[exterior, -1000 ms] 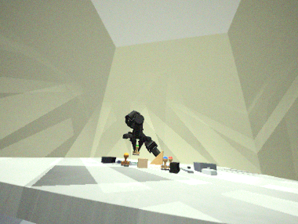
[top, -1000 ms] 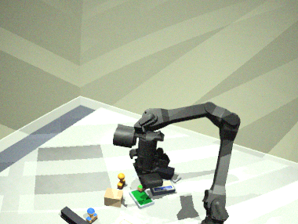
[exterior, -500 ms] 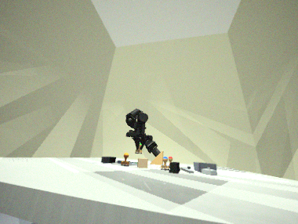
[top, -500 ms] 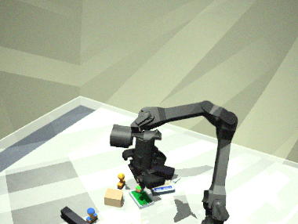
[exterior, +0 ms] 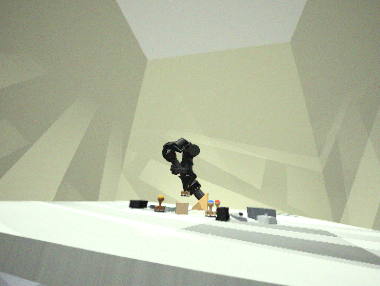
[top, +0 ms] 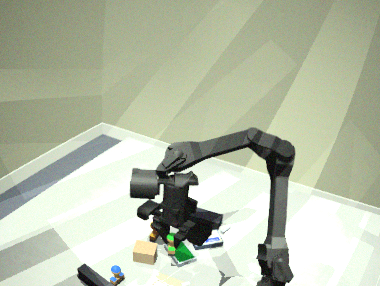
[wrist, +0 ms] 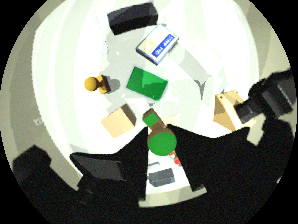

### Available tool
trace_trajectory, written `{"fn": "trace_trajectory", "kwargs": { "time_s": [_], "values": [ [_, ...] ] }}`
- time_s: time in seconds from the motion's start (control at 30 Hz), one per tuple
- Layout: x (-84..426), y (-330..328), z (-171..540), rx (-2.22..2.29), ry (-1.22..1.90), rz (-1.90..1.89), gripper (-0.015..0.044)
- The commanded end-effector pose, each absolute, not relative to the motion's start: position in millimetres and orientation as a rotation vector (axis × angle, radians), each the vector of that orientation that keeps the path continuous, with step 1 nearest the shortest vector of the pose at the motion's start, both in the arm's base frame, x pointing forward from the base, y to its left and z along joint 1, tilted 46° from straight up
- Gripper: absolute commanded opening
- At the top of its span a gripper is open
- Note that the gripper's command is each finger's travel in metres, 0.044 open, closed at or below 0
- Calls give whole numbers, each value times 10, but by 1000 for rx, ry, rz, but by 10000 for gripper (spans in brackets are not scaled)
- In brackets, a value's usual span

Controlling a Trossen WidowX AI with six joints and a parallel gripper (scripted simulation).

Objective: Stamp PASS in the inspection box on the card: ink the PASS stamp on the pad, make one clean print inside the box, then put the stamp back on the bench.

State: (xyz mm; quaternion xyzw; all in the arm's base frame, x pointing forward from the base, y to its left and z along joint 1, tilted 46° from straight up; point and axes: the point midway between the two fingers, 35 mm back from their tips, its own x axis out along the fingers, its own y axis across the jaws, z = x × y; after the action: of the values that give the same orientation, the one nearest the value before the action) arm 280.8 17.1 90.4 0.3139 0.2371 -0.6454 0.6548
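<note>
My gripper (top: 171, 240) (exterior: 185, 190) (wrist: 157, 128) is shut on the green-knobbed stamp (top: 171, 250) (exterior: 185, 193) (wrist: 162, 143), which has a wooden base. The stamp hangs in the air, clear of the bench. The open green ink pad (top: 183, 252) (wrist: 147, 83) lies beyond the stamp in the wrist view. Its pale lid (top: 214, 242) (wrist: 158, 44), with a blue label reading STAMP PAD, lies beside it. The stamp's inked underside is hidden. I cannot make out the card or its inspection box clearly in any view.
A wooden block (top: 145, 252) (exterior: 182, 208) (wrist: 118, 121) and a yellow-knobbed stamp (top: 153, 231) (exterior: 160, 200) (wrist: 91, 83) stand near the pad. A blue-knobbed stamp (top: 116, 270) (exterior: 210, 203), a red-knobbed stamp (exterior: 217, 202), a black block (wrist: 133, 18) and a grey box (exterior: 261, 213) (wrist: 161, 177) stand farther off.
</note>
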Motion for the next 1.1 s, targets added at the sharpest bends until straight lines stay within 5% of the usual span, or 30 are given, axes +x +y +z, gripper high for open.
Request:
{"fn": "trace_trajectory", "kwargs": {
  "time_s": [0.0, 1.07],
  "values": [
    [2802, 254, 836, 625, 618, -1419, 0],
    [2634, 699, 314, -84, 1132, -1029, 0]
  ]
}}
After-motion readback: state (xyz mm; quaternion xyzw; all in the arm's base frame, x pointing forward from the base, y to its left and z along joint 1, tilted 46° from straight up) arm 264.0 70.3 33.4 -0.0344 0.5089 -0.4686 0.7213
